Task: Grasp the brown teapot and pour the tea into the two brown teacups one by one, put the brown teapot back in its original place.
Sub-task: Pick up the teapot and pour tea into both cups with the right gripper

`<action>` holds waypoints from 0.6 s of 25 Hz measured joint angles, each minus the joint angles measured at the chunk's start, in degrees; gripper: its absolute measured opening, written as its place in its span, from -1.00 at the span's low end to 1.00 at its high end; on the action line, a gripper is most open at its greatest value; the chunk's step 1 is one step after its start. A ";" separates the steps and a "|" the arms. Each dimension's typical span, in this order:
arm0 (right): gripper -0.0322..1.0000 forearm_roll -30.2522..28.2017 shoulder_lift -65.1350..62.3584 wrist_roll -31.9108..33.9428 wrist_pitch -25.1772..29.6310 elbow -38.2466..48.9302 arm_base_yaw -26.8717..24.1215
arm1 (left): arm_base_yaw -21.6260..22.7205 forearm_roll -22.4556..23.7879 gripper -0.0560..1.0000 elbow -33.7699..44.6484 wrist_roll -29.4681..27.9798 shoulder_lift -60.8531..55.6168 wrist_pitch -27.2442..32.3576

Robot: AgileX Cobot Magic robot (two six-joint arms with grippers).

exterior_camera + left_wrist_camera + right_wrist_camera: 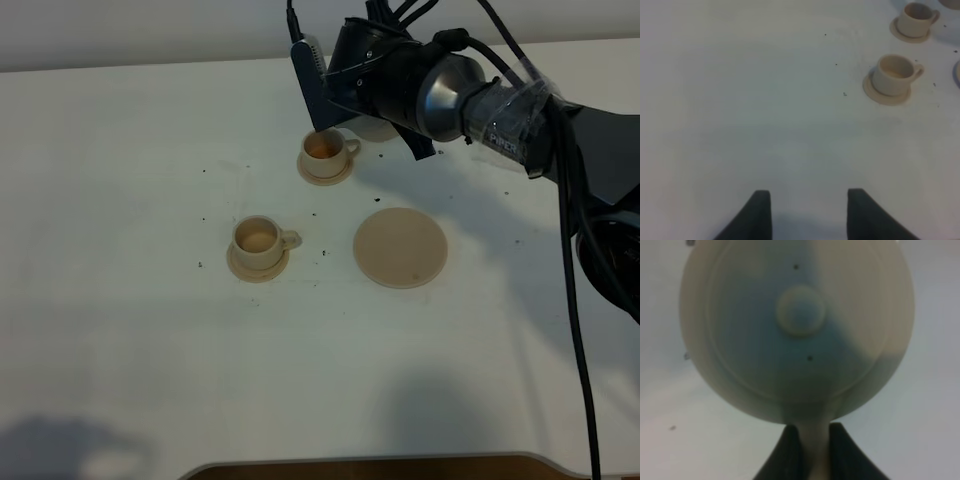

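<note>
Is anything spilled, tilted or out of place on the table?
Small dark specks lie scattered on the table around the nearer teacup and the farther teacup, like spilled crumbs; what they are is unclear. Both stand upright on their saucers.

The right arm (500, 110) reaches in from 3 o'clock, its head at 1 o'clock of the far teacup (325, 152), which holds brownish tea. A pale sliver of the brown teapot (374, 128) shows beneath. The near teacup (258, 240) sits at 9 o'clock of the wide saucer (400, 247).
</note>
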 joint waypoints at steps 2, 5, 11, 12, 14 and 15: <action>-0.71 -0.34 0.00 -0.40 0.00 0.00 0.00 | 0.00 0.00 -0.21 0.00 0.00 0.00 0.00; -0.71 -0.80 0.00 -0.64 0.05 0.00 0.00 | 0.00 0.00 -0.21 0.00 0.00 0.00 0.00; -0.71 -3.06 0.00 -2.09 -0.26 0.00 0.00 | 0.00 0.00 -0.21 0.00 0.00 0.00 0.00; -0.71 -3.26 0.00 -2.55 -0.39 0.00 0.00 | 0.00 0.00 -0.21 0.00 0.00 0.00 0.00; -0.71 -3.32 0.00 -3.47 -0.50 0.00 0.00 | 0.00 0.00 -0.21 0.00 0.00 0.00 0.00; -0.71 -3.42 0.00 -3.86 -0.57 0.00 0.00 | 0.00 0.00 -0.21 0.00 0.00 0.00 0.00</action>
